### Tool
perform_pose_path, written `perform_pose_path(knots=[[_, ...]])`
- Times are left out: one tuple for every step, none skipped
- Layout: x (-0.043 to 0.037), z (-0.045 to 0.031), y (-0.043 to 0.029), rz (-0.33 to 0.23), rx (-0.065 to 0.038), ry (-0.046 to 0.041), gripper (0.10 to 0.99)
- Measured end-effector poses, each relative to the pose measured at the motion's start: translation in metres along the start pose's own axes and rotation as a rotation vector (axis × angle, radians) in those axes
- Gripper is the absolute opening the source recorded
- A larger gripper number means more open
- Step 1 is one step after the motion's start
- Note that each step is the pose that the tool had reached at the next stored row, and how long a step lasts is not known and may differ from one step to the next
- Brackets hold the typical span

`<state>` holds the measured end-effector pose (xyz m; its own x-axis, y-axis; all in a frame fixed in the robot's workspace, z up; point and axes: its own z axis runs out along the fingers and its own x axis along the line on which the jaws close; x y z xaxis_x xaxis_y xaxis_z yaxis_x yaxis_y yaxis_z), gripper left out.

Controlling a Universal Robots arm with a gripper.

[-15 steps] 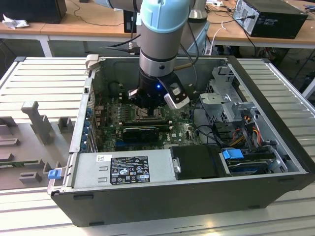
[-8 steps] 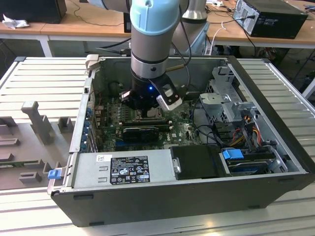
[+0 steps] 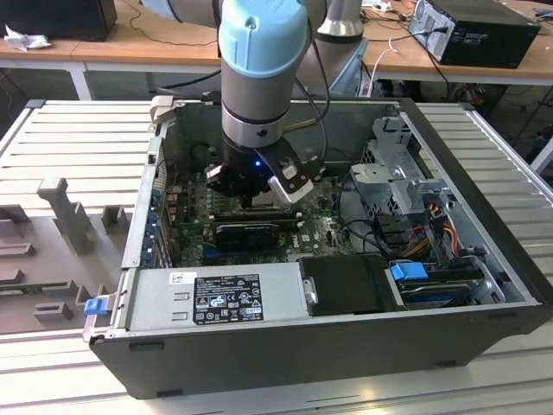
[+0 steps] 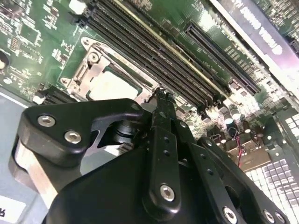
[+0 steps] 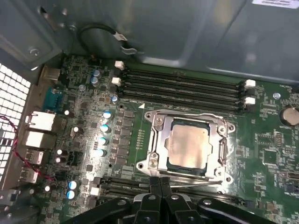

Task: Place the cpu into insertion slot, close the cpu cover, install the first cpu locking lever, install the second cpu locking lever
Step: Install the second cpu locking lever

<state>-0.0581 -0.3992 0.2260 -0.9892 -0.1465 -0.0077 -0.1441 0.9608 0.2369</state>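
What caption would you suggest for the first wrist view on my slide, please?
The cpu sits in the insertion slot under the closed cpu cover, hand shut at its edge.

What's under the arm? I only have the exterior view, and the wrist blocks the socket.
Observer: In the first wrist view the chip sits in the socket.
Operator: Cover?
Observer: The cover lies flat around the chip, and the chip's top shows through its window.
Operator: Claw?
Observer: The claw is shut, with its tips at the cover's edge beside a thin metal rod. I cannot tell if they touch it.
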Motion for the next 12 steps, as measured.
perform_pose_path(knots=[[0.0003, 0.0026, -0.0007, -0.001, -0.001, 0.0000, 0.106], [0.0003, 0.0041, -0.0010, -0.001, -0.002, -0.0001, 0.106], [0.0005, 0.0065, -0.0016, -0.001, -0.002, -0.0001, 0.106], [0.0006, 0.0083, -0.0020, -0.001, -0.002, 0.0000, 0.106], [0.0008, 0.0101, -0.0024, -0.001, -0.002, -0.0001, 0.106], [0.0011, 0.0119, -0.0028, -0.001, -0.002, -0.0001, 0.106], [0.0018, 0.0135, -0.0031, -0.002, -0.003, 0.0001, 0.106], [0.0033, 0.0143, -0.0033, -0.003, -0.005, 0.0001, 0.106], [0.0050, 0.0147, -0.0040, -0.003, -0.010, -0.0005, 0.106], [0.0062, 0.0150, -0.0050, -0.004, -0.017, -0.0016, 0.106], [0.0075, 0.0151, -0.0064, -0.004, -0.024, -0.0027, 0.106], [0.0086, 0.0152, -0.0076, -0.005, -0.030, -0.0035, 0.106]])
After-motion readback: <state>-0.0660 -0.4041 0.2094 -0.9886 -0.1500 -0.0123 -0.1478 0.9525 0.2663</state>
